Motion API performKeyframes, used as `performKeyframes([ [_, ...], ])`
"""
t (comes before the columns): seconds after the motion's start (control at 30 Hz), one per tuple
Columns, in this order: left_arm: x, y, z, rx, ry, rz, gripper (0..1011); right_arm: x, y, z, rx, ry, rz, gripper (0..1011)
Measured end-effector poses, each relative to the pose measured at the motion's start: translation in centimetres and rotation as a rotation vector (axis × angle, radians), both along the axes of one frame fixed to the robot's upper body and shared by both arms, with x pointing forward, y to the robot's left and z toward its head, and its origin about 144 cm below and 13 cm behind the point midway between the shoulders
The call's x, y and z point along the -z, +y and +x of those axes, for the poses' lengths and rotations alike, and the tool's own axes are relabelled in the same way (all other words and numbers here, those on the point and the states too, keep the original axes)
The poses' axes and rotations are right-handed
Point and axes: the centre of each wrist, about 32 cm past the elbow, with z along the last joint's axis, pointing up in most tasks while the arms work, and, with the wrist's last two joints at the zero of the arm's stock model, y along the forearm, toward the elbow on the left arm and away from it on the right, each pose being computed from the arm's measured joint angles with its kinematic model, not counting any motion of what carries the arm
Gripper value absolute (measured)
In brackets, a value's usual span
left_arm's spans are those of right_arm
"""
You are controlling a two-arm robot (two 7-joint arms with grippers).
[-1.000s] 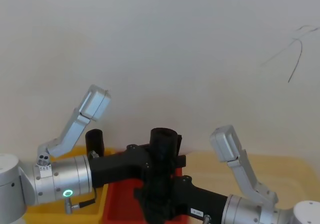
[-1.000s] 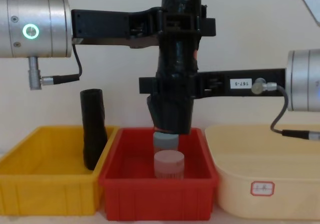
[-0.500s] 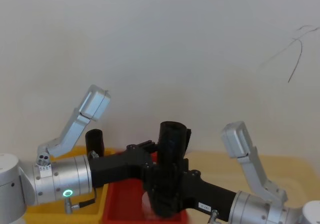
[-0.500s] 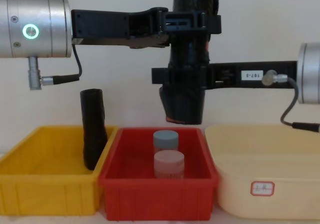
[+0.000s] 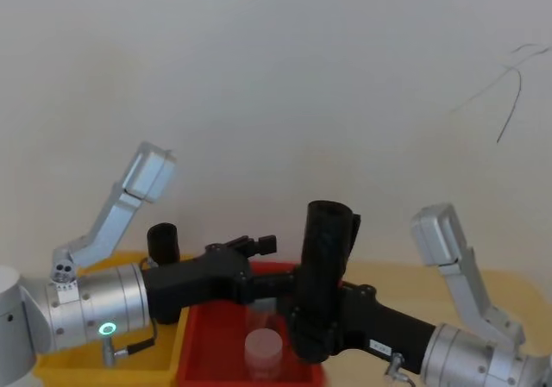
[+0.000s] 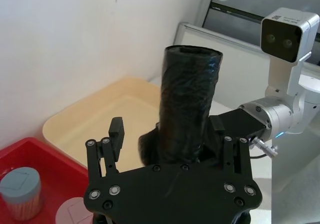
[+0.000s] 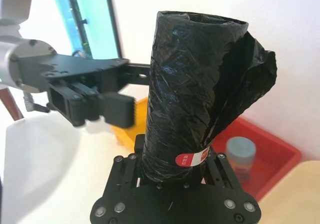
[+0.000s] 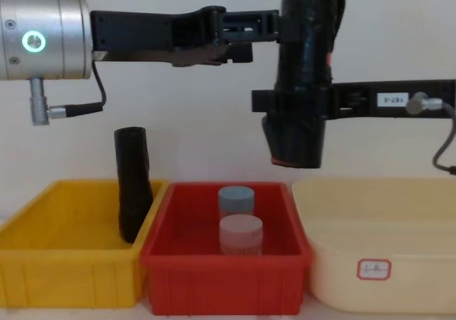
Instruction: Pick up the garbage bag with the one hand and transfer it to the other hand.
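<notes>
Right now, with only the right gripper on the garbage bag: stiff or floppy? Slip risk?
Probably fairly stiff: the garbage bag stands upright above and below the right gripper without sagging. Likely slippery: the film looks glossy and crinkled, and a loose flap hangs off its side. Seems light: one pinch holds it.

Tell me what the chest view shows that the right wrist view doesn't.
Chest view adds a second black roll standing in the yellow bin, a pink-lidded jar and the label on the cream tub. Right wrist view adds the garbage bag's open top. Both show the bag held by the right pincer, the open left pincer, the red bin and a grey-lidded jar.
</notes>
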Motion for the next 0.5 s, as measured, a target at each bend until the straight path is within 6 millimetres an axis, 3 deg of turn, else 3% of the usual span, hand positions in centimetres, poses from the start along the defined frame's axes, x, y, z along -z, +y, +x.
performKeyframes([
  [0.5, 0.1, 1.8, -0.6, -0.049, 0.026, -0.032, 1001, -0.1, -2.3, 0.2, 0.097, -0.003, -0.031, 533],
])
